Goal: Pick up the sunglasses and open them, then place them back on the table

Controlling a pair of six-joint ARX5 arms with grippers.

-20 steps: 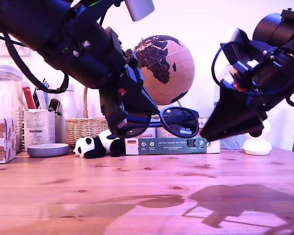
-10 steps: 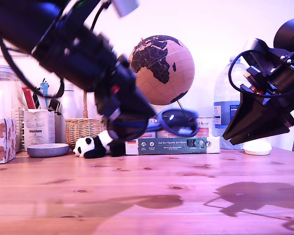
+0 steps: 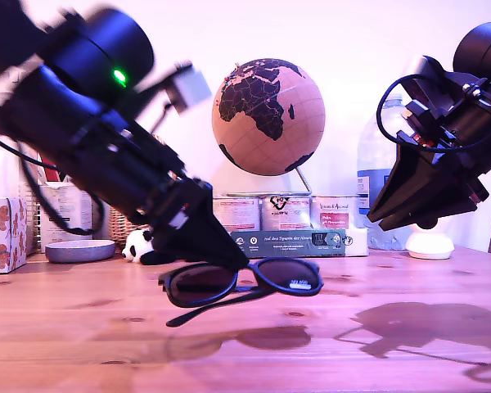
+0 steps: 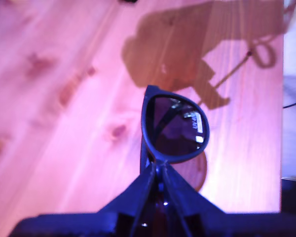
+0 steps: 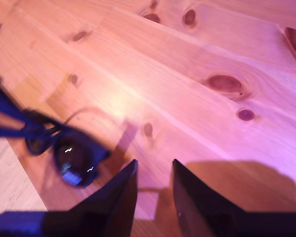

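Note:
The black sunglasses (image 3: 288,278) hang just above the table (image 3: 65,327) near the middle of the exterior view, lenses facing the camera. One thin arm of theirs angles down toward the exterior view's left. My first gripper (image 3: 236,260) reaches down from the exterior view's left and is shut on the frame at the bridge; the first wrist view shows my first gripper (image 4: 155,169) pinching the sunglasses (image 4: 175,131). My second gripper (image 3: 378,216) is raised at the exterior view's right, well apart from them. In the second wrist view my second gripper (image 5: 154,165) is open by a narrow gap and holds nothing; the sunglasses (image 5: 74,158) look blurred beyond it.
Along the back stand a globe (image 3: 266,115), tins on a flat box (image 3: 290,241), a panda toy (image 3: 137,244), a water bottle (image 3: 375,176) and a white lamp base (image 3: 430,244). A grey dish (image 3: 79,250) and a gingerbread-print box (image 3: 2,233) sit at the exterior view's left.
My first arm has come down with the sunglasses from mid-height to just above the table. My second gripper has pulled away from them toward the exterior view's right.

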